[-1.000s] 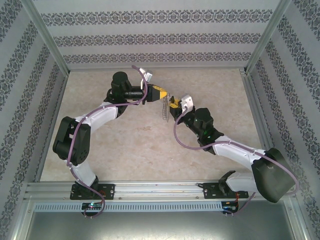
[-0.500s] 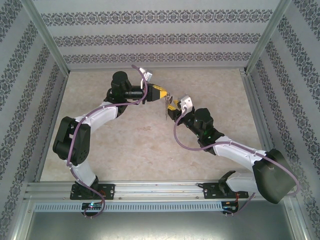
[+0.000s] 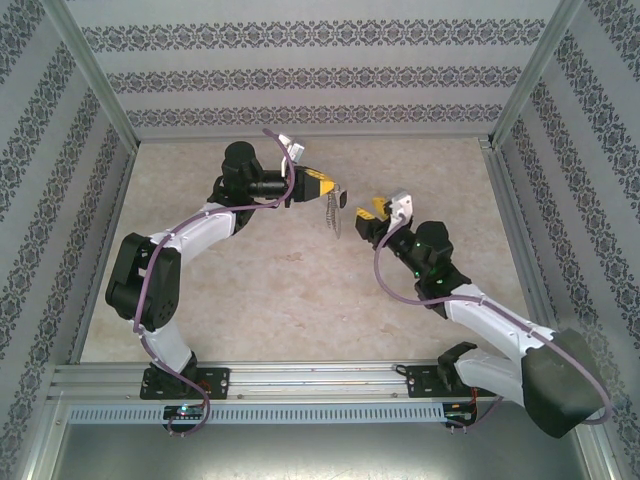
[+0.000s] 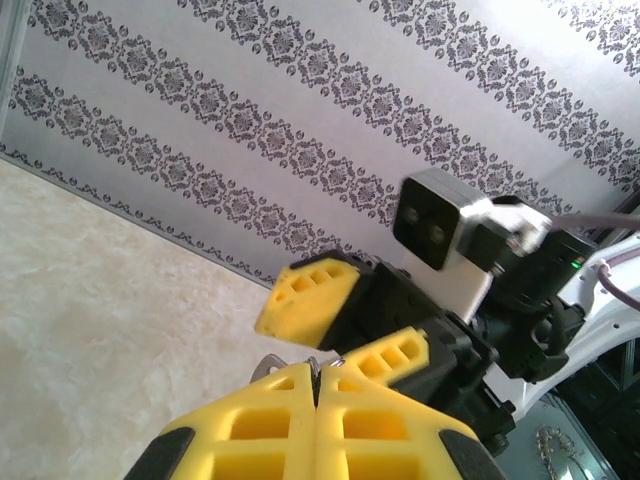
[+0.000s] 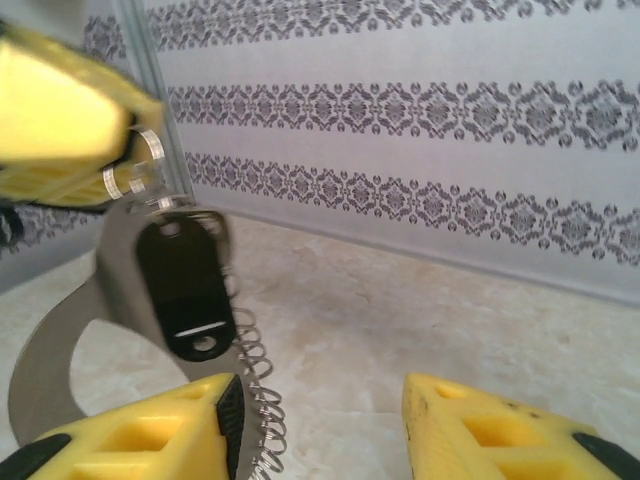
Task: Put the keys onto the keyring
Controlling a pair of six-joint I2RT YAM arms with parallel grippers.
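My left gripper [image 3: 327,189] is shut on the top of the keyring [image 3: 333,218], which hangs below it above the table. In the right wrist view the keyring [image 5: 62,338] is a silver loop with a coiled strip [image 5: 258,385] down one side. The small black-headed key [image 5: 185,285] dangles from a little ring under the left gripper's yellow fingers [image 5: 60,120]. The key [image 3: 343,200] also shows in the top view. My right gripper [image 3: 372,211] stands open just right of it, holding nothing. In the left wrist view a bit of the keyring's metal [image 4: 300,366] pokes out between the shut fingertips [image 4: 285,400].
The beige table [image 3: 300,290] is boxed in by patterned walls [image 3: 320,75] and metal posts [image 3: 95,75]. The right arm's camera housing [image 4: 440,225] sits close in front of the left gripper.
The right gripper has opened, let go of the key and drawn back to the right. The key now hangs with the keyring from the left gripper, which has not moved.
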